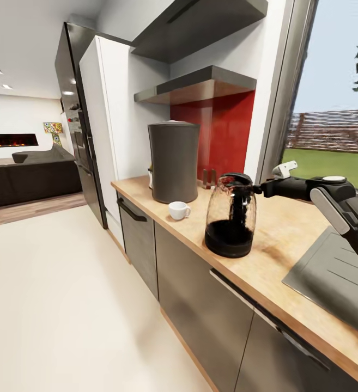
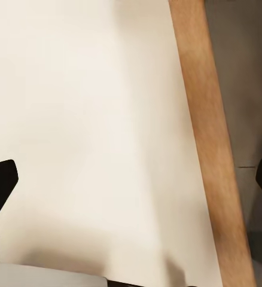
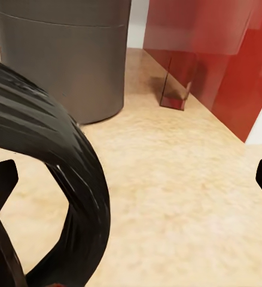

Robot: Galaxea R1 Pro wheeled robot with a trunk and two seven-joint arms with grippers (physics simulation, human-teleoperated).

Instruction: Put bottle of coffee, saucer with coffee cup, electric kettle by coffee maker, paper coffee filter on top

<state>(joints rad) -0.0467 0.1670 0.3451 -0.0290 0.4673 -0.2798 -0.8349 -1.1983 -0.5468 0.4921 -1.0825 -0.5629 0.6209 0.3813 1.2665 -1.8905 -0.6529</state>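
- Reaching in from 3 o'clock in the head view with the right tool (image 1: 261,188), level with the top of the electric kettle (image 1: 230,215) and right up against its lid end.
- Showing that right tool (image 3: 131,179) spread wide in its wrist view, clamped on nothing, with the kettle's black ribbed handle (image 3: 77,173) arching just inside one fingertip (image 3: 0,179).
- Standing upright on the light wood desk (image 1: 287,228), near its front edge: the glass kettle, black base down.
- Rising at 10 o'clock from the kettle, well apart from it: the dark-grey coffee maker (image 1: 173,161), also seen in the right wrist view (image 3: 65,54).
- Sitting at 6 o'clock from the coffee maker, just beside its foot and directly on the wood: the white coffee cup (image 1: 179,210), handle turned toward the kettle.
- Hanging at 12 o'clock above the red backsplash (image 1: 225,130): the grey kitchen shelf (image 1: 200,87).
- Lying at 4 o'clock from the kettle, set into the desk: a grey sink (image 1: 331,277).
- Holding the left tool (image 2: 131,182) wide and gripping nothing above the pale floor (image 2: 95,119), beside a wooden plinth strip (image 2: 209,149).
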